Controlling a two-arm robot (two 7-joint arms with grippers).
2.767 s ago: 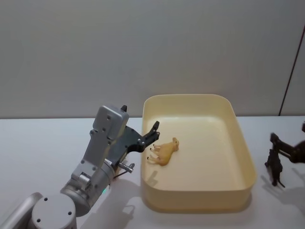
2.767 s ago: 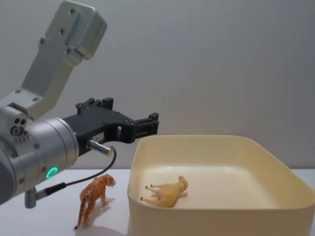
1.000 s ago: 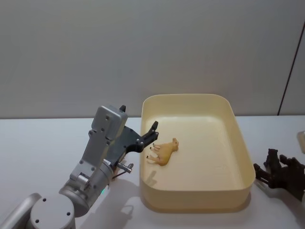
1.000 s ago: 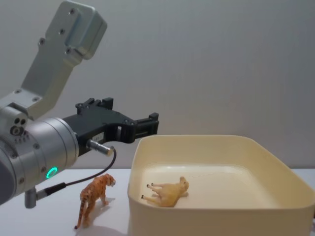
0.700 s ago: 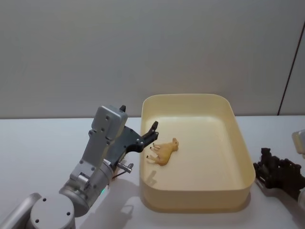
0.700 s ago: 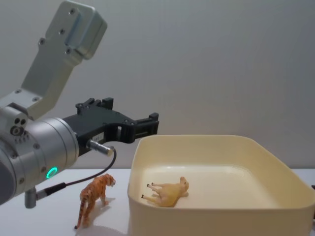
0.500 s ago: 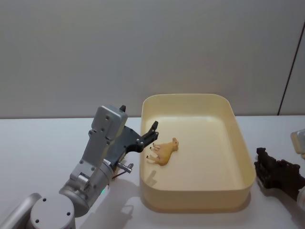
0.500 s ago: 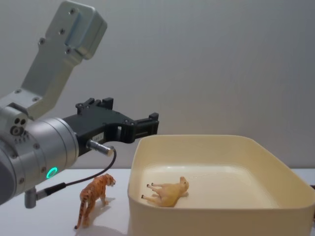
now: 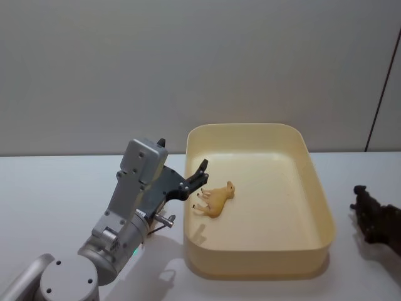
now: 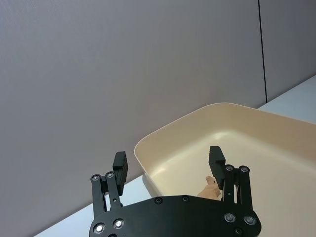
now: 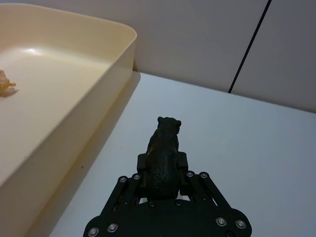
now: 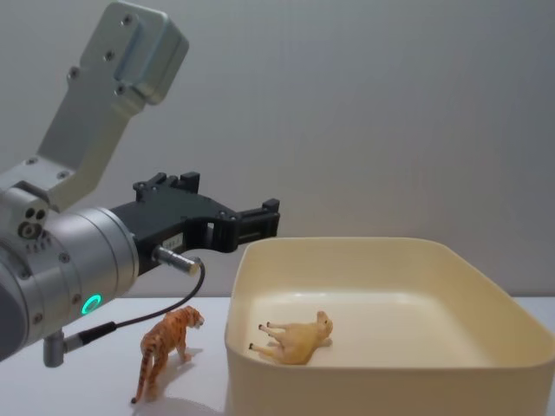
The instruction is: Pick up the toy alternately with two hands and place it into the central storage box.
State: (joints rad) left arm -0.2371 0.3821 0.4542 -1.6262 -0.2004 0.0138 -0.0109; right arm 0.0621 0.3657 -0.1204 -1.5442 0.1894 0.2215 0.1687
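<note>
Right gripper: newly clamped on dark toy, right of storage box, drop-in likely next; left gripper: spread wide, empty, at box's left rim

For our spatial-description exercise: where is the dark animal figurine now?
In the right wrist view, the dark animal figurine sits clamped between the jaws of the right gripper, right of the cream storage tub.

There are three animal figurines: one tan figurine, one orange tiger and one dark figurine. There is one cream storage box, one counter, and two black grippers, the left gripper and the right gripper, each with two fingers
</note>
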